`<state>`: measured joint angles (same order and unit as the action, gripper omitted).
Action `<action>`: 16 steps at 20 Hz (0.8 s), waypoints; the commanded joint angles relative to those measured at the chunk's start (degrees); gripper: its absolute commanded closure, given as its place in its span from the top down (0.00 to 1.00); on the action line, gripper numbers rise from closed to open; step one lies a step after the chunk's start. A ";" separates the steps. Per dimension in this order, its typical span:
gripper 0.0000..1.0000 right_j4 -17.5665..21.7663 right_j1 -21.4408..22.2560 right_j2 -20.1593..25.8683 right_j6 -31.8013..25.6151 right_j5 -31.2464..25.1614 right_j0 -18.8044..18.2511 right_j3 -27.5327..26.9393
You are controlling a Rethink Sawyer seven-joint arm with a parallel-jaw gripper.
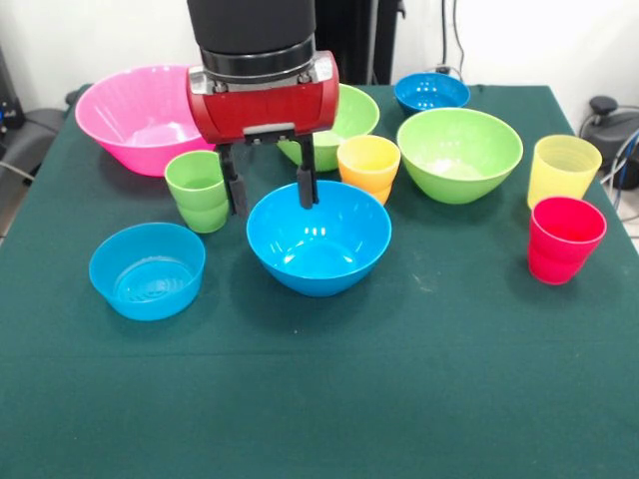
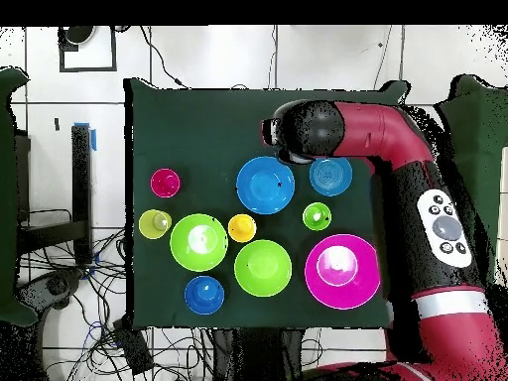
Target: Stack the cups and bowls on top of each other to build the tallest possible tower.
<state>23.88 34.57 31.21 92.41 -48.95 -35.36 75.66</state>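
Hand (image 1: 272, 190) open, fingers well above blue bowl (image 1: 319, 244) rim

Bright, even light falls from above. White glare spots sit in the bright blue bowl (image 1: 319, 238) and the pink bowl (image 2: 342, 270). Soft, short shadows lie at six o'clock under the red cup (image 1: 564, 239). Focus is slightly soft throughout.
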 commanded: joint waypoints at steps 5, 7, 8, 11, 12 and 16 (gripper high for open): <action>1.00 4.75 0.66 -3.95 -5.94 -7.34 0.60 -3.30; 1.00 4.67 0.28 -3.85 -5.94 -6.94 0.51 -3.24; 1.00 4.59 0.12 -3.78 -5.92 -6.56 0.39 -2.99; 1.00 4.30 0.26 -4.00 -5.07 -5.03 0.21 -1.70; 1.00 4.14 0.50 -4.11 -4.79 -4.68 0.18 -1.15; 1.00 3.59 1.68 -4.80 -3.19 -3.67 0.44 1.00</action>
<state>24.19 36.84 28.83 92.41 -50.48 -35.36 73.77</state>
